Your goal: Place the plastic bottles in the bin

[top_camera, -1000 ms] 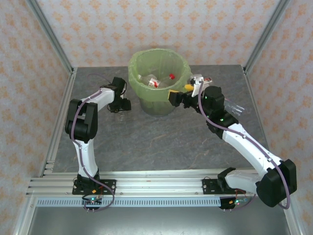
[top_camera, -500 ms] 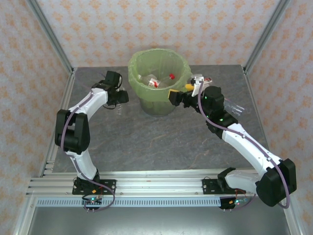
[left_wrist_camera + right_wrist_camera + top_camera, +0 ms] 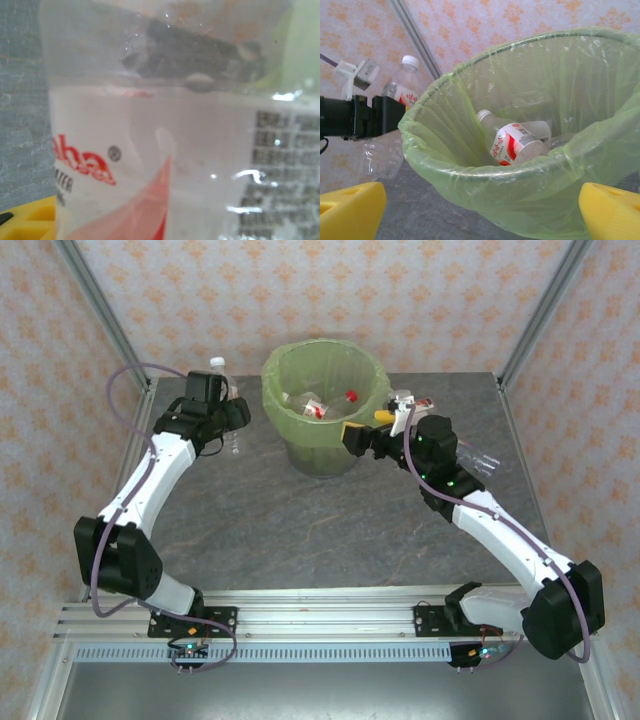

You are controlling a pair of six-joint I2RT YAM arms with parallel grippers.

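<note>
And the left gripper (image 3: 231, 422) was clamped around 1 upright clear bottle (image 3: 401, 86), just left of the bin (image 3: 275, 390); the right gripper (image 3: 368, 430) hung wide apart at the bin's right rim.

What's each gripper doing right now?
Left gripper: closed on a clear plastic bottle, beside the bin.
Right gripper: open, empty, at the bin's rim.
</note>
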